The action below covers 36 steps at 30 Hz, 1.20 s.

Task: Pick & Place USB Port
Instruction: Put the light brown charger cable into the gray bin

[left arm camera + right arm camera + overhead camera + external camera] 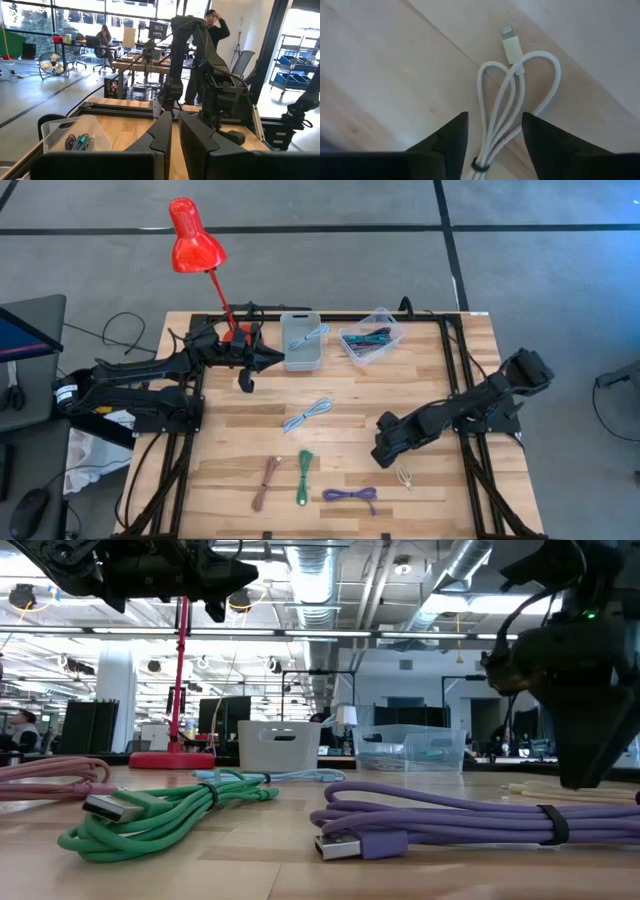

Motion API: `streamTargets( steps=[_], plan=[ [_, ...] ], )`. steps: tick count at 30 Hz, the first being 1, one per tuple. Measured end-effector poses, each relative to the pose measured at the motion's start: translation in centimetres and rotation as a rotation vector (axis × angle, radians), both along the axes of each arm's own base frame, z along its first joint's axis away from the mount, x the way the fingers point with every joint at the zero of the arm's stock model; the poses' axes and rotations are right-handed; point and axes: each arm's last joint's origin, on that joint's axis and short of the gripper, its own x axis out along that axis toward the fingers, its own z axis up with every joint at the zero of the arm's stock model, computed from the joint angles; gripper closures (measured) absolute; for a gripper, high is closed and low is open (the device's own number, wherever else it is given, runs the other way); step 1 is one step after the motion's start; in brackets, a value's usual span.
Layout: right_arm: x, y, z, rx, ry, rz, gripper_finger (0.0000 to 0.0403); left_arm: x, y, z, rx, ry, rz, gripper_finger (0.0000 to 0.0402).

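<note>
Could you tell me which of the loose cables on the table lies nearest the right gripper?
The white cable, a small coiled bundle, lies directly under the open right gripper. The purple, green, pink and light blue cables lie farther left.

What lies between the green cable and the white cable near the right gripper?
The purple cable lies between the green cable and the white cable, along the table's front, as the high view shows. The right gripper is above the white cable.
</note>
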Motion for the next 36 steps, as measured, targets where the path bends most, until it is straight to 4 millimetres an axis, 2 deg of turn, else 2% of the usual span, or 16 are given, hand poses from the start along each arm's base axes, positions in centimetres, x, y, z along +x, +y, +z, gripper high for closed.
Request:
streamTargets(
  steps=[6, 13, 22, 28, 36],
  plan=[
    [0.3, 0.2, -0.8, -0.014, 0.023, 0.004, 0.0274, 0.0, 0.0, -0.1, -0.006, 0.013, 0.0, 0.0367],
    [0.4, 0.3, -0.6, -0.026, 0.016, 0.057, 0.039, 0.0, 0.0, -0.2, -0.008, 0.018, 0.0, 0.0367],
    [-0.1, 0.1, 0.0, -0.046, 0.011, 0.109, 0.04, 0.1, 0.0, -0.2, -0.011, 0.024, 0.0, 0.0367],
    [-0.3, -1.0, 3.1, -0.129, -0.15, 0.131, 0.0401, 0.1, 0.0, -0.3, -0.013, 0.029, 0.0, 0.0367],
    [-1.2, -3.3, 7.4, -0.355, -0.381, 0.15, 0.0402, 0.1, 0.0, -0.3, -0.013, 0.031, 0.0, 0.0367]
  ],
)
